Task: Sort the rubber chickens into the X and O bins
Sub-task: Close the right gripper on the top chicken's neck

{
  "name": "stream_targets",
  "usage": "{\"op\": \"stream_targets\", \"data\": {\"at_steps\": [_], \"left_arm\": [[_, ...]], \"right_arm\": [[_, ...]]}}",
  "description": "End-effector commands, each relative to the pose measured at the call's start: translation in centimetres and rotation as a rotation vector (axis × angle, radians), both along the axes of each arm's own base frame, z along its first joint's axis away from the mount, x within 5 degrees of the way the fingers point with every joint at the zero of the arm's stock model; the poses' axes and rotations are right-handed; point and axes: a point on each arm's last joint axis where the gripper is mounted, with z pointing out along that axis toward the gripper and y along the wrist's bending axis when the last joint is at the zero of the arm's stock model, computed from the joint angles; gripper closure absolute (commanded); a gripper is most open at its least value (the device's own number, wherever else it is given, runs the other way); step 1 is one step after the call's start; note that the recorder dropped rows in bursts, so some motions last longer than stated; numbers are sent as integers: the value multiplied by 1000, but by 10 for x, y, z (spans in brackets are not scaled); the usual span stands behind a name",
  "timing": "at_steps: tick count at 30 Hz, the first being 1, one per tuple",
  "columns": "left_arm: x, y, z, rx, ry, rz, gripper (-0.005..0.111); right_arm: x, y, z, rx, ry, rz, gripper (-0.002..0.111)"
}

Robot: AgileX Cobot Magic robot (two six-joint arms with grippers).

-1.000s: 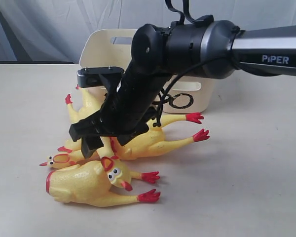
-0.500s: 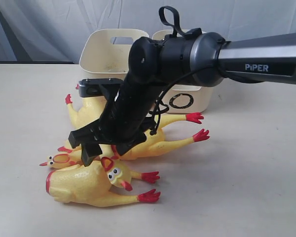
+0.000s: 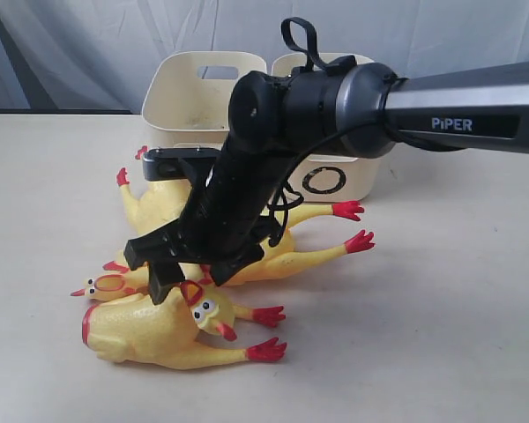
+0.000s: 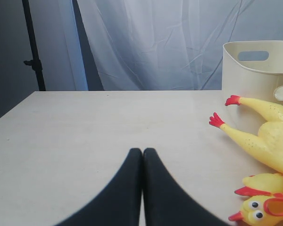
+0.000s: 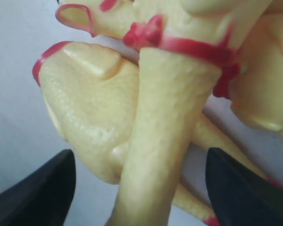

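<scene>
Several yellow rubber chickens lie piled before two cream bins. A headless body [image 3: 145,330] lies nearest, with a head [image 3: 204,308] resting on it. Behind it lies a long chicken [image 3: 286,256]. My right gripper [image 3: 169,275] reaches across onto the pile. In the right wrist view it [image 5: 140,157] is open, and its fingers straddle a yellow neck [image 5: 165,122] with a red ring. The right-hand bin [image 3: 357,172] shows a black O. The mark on the left-hand bin [image 3: 181,88] is hidden. My left gripper [image 4: 143,151] is shut on nothing, high over bare table.
The left wrist view shows a chicken's legs [image 4: 254,141], another head [image 4: 264,209] and a bin's wall [image 4: 254,70] to one side. A dark stand [image 4: 32,52] and a pale curtain [image 4: 155,42] back the table. My right arm [image 3: 458,110] spans the scene in front of the bins.
My right gripper has sunk a little lower onto the pile, its fingers still apart. The chickens and bins have not moved.
</scene>
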Motion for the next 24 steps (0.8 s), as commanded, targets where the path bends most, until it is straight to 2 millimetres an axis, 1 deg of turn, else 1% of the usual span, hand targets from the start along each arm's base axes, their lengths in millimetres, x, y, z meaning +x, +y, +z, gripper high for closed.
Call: {"op": "stream_targets", "data": {"at_steps": [1, 3, 5, 11, 17, 24], "left_arm": [[0, 0, -1, 0, -2, 1, 106], [0, 0, -1, 0, -2, 1, 106], [0, 0, -1, 0, -2, 1, 106], [0, 0, -1, 0, -2, 1, 106], [0, 0, -1, 0, -2, 1, 106], [0, 0, -1, 0, -2, 1, 106]], "right_arm": [[0, 1, 2, 5, 1, 2, 51], [0, 1, 2, 7, -3, 0, 64], [1, 2, 2, 10, -5, -2, 72], [1, 2, 2, 12, -4, -3, 87], [0, 3, 3, 26, 10, -13, 109], [0, 3, 3, 25, 20, -33, 109]]}}
